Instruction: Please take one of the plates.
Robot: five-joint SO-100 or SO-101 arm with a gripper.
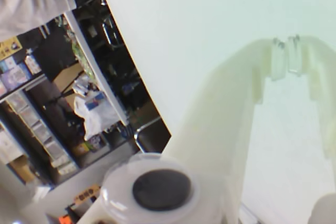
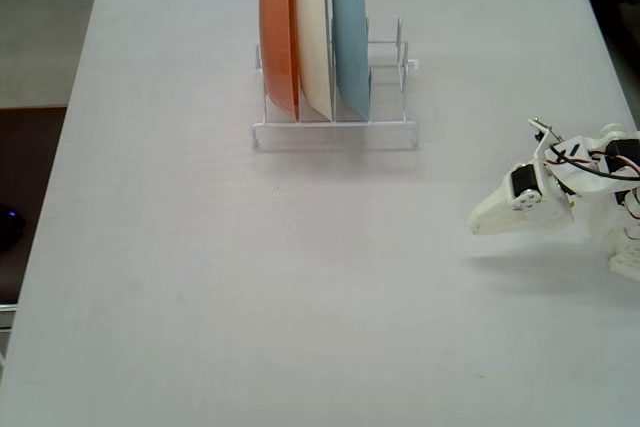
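- Closest to the wrist camera: a white round arm part with a dark centre.
- End effector: fingertips pressed together, nothing held; in the fixed view it hangs over the counter at the right edge.
- Three plates stand on edge in a white wire rack at the far side of the counter: orange plate, cream-white plate, light blue plate, left to right.
- Rack and end effector are well apart.
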